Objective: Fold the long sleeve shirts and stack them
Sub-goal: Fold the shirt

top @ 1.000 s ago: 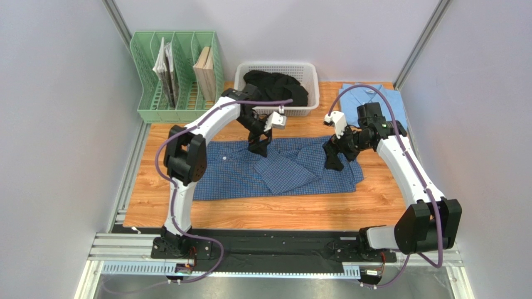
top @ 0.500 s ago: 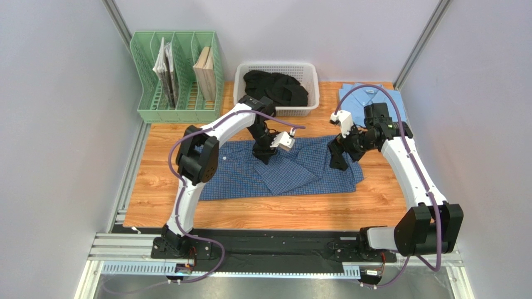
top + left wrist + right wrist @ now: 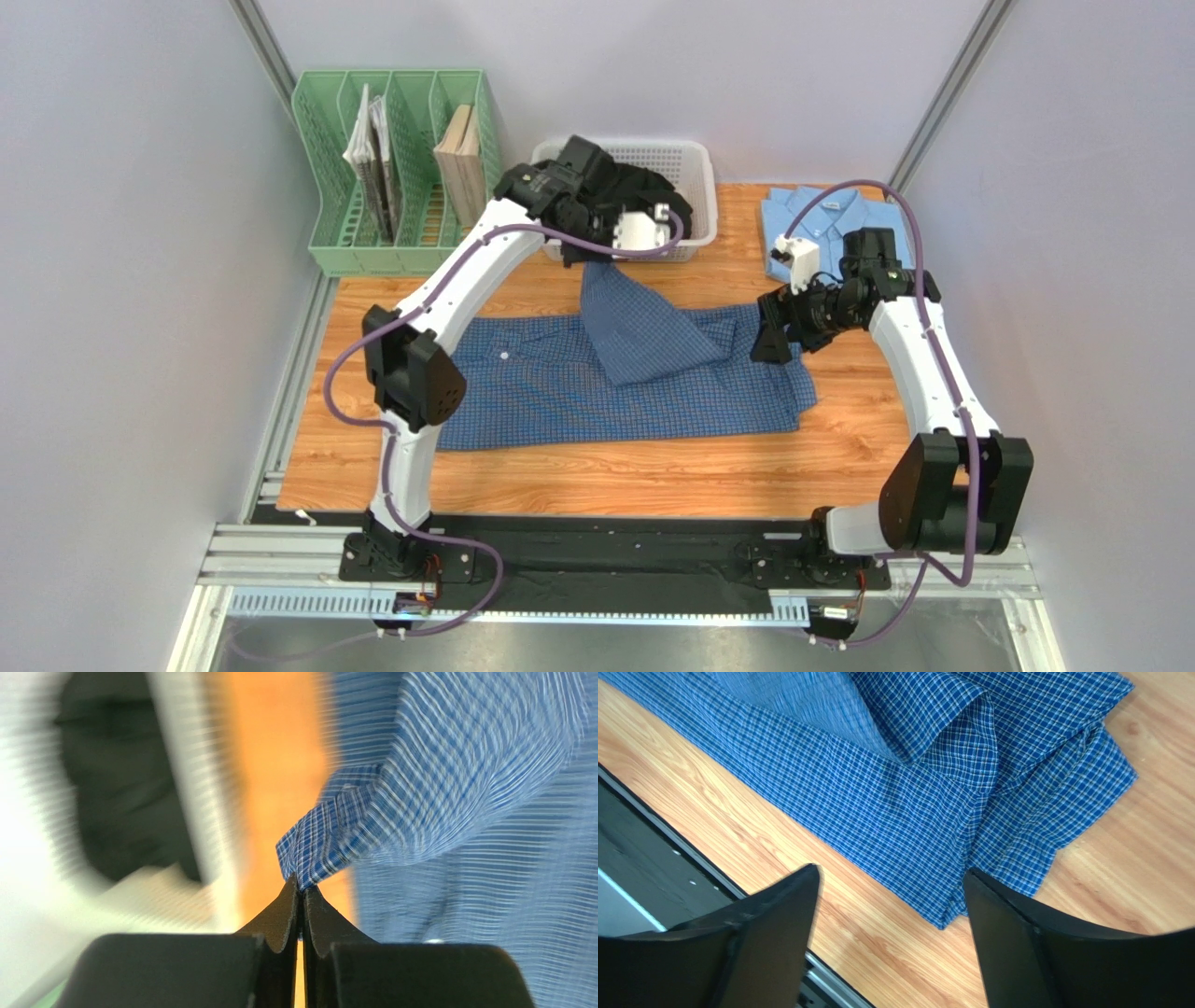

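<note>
The dark blue checked long sleeve shirt [image 3: 561,392] lies spread across the middle of the wooden table. My left gripper [image 3: 596,259] is shut on the cuff of one sleeve [image 3: 330,850] and holds it up near the basket, so the sleeve hangs down to the shirt body. The fingertips [image 3: 284,910] pinch the cloth tightly. My right gripper [image 3: 772,340] hovers open over the shirt's right edge [image 3: 990,833], with nothing between its fingers [image 3: 773,910]. The plain light blue shirt [image 3: 828,221] lies folded at the back right corner.
A white basket [image 3: 701,196] holding dark clothing [image 3: 659,189] stands at the back centre, right by my left wrist. A green file rack [image 3: 400,168] with books is at the back left. A black rail [image 3: 603,539] runs along the near table edge.
My left gripper has shut on the sleeve cuff and lifted it back toward the basket, unfolding the sleeve. My right gripper has drifted right and back, its jaws a little narrower.
</note>
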Tool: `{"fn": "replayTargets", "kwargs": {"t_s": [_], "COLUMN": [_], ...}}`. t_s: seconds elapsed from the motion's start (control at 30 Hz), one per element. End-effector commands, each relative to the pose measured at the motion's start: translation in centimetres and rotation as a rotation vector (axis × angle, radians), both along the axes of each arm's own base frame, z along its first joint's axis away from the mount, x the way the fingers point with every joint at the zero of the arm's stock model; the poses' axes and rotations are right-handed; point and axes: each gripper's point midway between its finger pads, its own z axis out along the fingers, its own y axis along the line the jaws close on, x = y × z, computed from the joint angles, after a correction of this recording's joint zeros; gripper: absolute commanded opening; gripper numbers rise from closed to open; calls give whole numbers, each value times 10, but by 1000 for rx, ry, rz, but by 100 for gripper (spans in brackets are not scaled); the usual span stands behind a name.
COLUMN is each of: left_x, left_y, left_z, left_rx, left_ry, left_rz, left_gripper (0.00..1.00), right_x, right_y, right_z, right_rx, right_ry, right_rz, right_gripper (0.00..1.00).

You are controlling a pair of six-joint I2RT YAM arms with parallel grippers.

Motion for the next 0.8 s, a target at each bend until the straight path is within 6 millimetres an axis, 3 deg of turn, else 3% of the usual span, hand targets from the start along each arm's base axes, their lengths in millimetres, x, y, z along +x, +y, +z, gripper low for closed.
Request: {"fn": "replayTargets", "kwargs": {"t_s": [0.0,0.2,0.33,0.47,0.53,0.57,0.6,0.63,0.67,0.7,0.77], "left_x": [41,83,99,95,87,78,72,66,54,46,29], "left_y": [13,16,18,17,18,23,25,26,31,33,40], "left_z": [97,181,204,192,172,179,156,149,154,124,117], "left_rx": [-95,-233,-216,-190,-193,-218,-192,-197,-221,-190,-206], "left_ry": [-324,-661,-823,-818,-762,-757,-714,-693,-688,-632,-606], "left_rz": [209,387,434,422,427,434,424,414,414,396,390], "left_gripper": [0,0,0,0,0,0,0,0,0,0,0], "right_x": [9,8,8,13,14,14,15,16,17,17,17], "right_y": [8,16,21,22,23,24,25,26,27,29,32], "right_z": [0,-18,-28,-35,-39,-41,-42,-44,-46,-47,-52], "right_rx": [100,165,200,217,224,228,235,241,245,253,260], "right_ry": [25,86,127,138,154,156,163,169,170,179,194], "right_rz": [-75,-121,-133,-145,-152,-153,-159,-160,-159,-160,-164], "right_gripper": [75,57,46,43,42,41,41,40,39,37,33]}}
